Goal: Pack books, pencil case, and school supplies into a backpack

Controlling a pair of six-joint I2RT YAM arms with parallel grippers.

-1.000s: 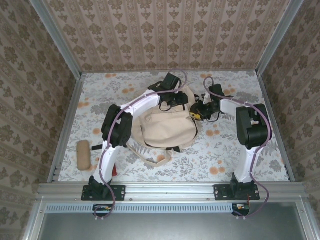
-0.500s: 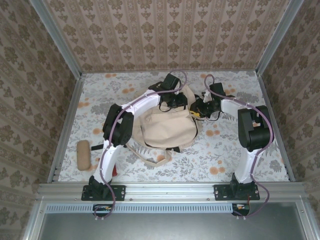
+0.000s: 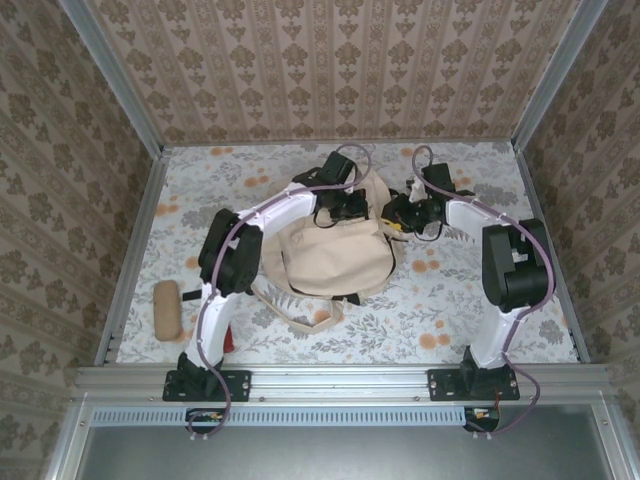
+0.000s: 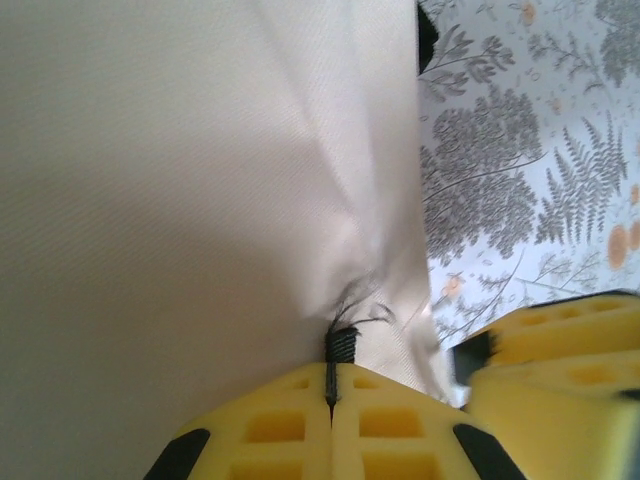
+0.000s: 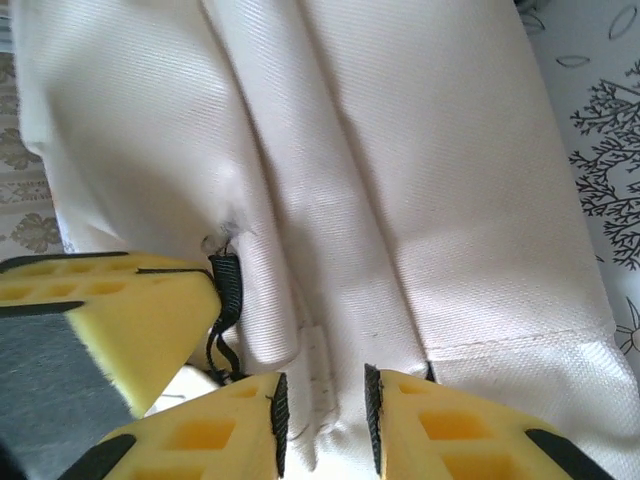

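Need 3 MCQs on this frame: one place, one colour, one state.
1. Relative to the backpack, the pencil case lies: A) inside it B) on the table to its left C) on top of it
2. The cord on the backpack is: A) red B) white C) black
3. The left hand is: A) shut on the cord B) wide open C) holding a book

B: it sits on the table, apart from the backpack.
C: black in the left wrist view.
A: its pads meet with the cord between.
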